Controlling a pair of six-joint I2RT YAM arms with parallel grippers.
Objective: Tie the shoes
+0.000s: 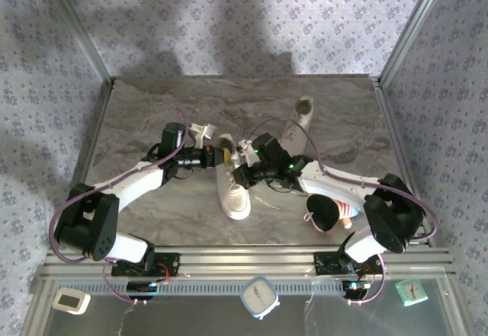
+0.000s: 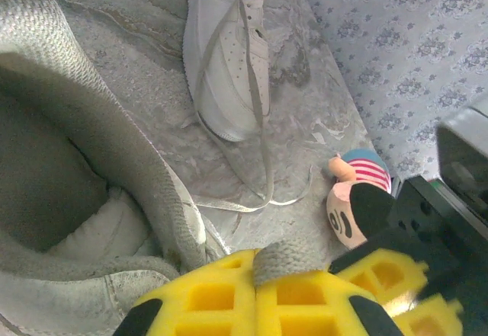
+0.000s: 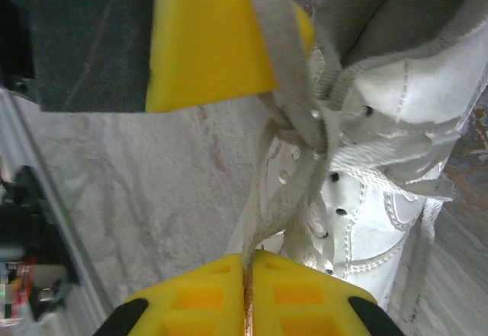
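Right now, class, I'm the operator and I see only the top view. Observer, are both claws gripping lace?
Observer: Yes for the left. Its wrist view shows the left claw shut on a lace.
Operator: And the right?
Observer: Its wrist view shows the right claw pinching the other lace.
Operator: Is there a knot?
Observer: The two laces cross in a first knot over the shoe. I see no bow.
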